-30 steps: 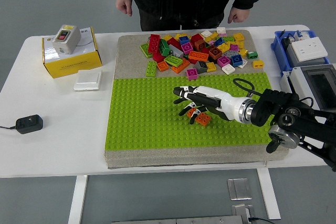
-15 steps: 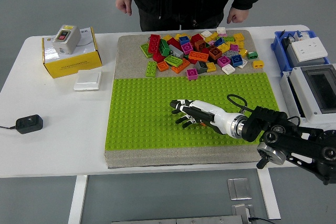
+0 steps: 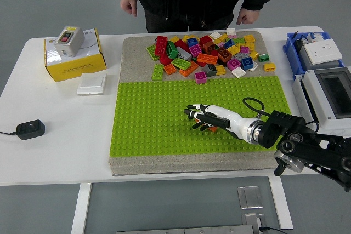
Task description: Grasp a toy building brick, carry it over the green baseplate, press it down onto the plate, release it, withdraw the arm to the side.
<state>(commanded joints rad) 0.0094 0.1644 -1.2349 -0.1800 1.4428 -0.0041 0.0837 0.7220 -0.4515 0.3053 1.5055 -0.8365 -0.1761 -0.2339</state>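
Observation:
The green baseplate (image 3: pixel 148 119) covers the front half of a grey mat (image 3: pixel 136 61). My right hand (image 3: pixel 198 118) lies low on the plate right of its middle, its fingers pointing left and curled over a small orange brick (image 3: pixel 212 129). Only a sliver of that brick shows under the hand. The brick seems to rest on the plate's studs. Several loose coloured bricks (image 3: pixel 208 56) are heaped on the mat behind the plate. My left arm is out of view.
A person stands at the far side with both hands (image 3: pixel 130 7) hanging above the table edge. At the left are a yellow box (image 3: pixel 74 61), a white switch plate (image 3: pixel 91 84) and a black adapter (image 3: pixel 30 129). A blue tray (image 3: pixel 310 53) and a white box (image 3: pixel 329 94) stand at the right.
My right hand came down onto the plate with the orange brick, slid a little left, and has now shifted slightly back to the right. The brick is more hidden under it.

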